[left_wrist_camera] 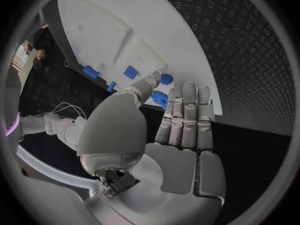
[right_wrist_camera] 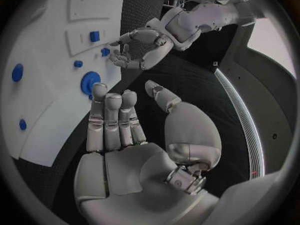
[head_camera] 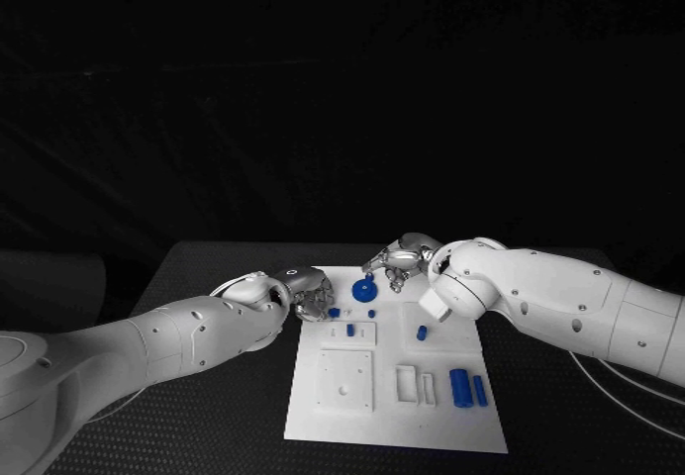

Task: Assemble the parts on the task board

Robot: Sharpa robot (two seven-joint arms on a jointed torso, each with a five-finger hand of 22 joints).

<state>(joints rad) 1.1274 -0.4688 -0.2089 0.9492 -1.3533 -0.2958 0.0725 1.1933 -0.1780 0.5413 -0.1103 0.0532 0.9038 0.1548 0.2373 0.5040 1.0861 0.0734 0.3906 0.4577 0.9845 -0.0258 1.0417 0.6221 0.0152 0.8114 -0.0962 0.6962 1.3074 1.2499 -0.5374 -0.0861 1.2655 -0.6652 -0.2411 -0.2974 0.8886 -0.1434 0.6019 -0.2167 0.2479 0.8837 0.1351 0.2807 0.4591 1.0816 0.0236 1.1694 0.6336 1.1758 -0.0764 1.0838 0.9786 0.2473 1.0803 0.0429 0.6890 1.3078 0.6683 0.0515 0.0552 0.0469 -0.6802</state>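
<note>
Task board (head_camera: 349,396): white, smooth, matt, looks like plastic. Parts (head_camera: 461,386): blue, smooth plastic look, a bit shiny. Counter (left_wrist_camera: 250,50): black, rough w/ a bumpy woven pattern, matt. Left hand (left_wrist_camera: 181,130) & right hand (right_wrist_camera: 125,135): silver-grey, smooth, soft shine like metal; fingers (right_wrist_camera: 112,117) same. Arms (head_camera: 571,297): white, glossy, hard shell.
</note>
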